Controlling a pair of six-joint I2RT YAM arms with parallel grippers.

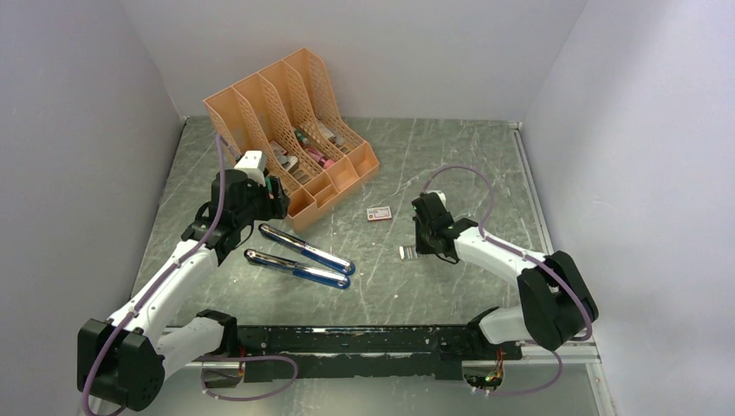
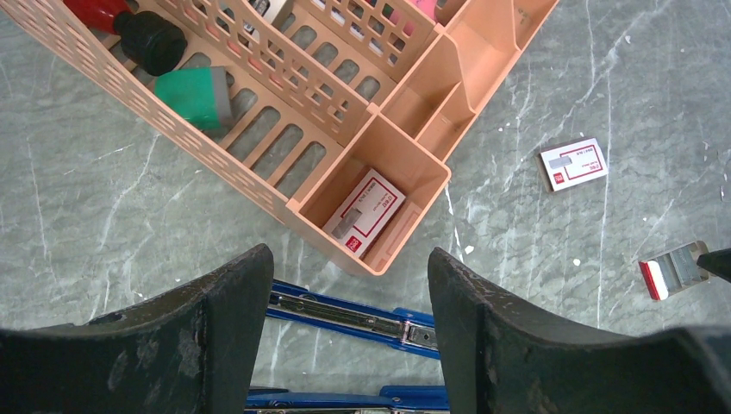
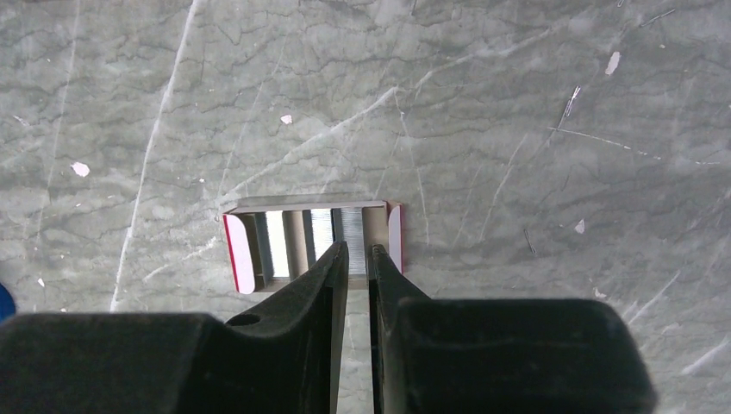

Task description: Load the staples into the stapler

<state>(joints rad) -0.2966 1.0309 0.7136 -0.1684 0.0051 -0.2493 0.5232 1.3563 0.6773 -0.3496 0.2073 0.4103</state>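
- The left gripper (image 2: 349, 272) hung above the long blue and silver metal stapler (image 2: 353, 317), which lay open. Its black jaws were wide apart and held nothing.
- The right gripper (image 3: 358, 254) had its jaws almost together, with the tips at the small silvery-grey block of staples (image 3: 345, 226) inside the little open white-and-red box (image 3: 246, 250). I could not tell if they pinched it.

My right claw (image 3: 359, 252), two black plastic fingers (image 3: 302, 293) with only a thin slit between them, hangs above the grey marbled tabletop (image 3: 517, 129). My tips reach the near edge of a small open white cardboard tray with red end flaps (image 3: 310, 204). Inside lie silvery-grey metal staples (image 3: 349, 226) in strips, one running straight up to my tips. Whether I am pinching it I cannot tell. White flecks dot the tabletop.
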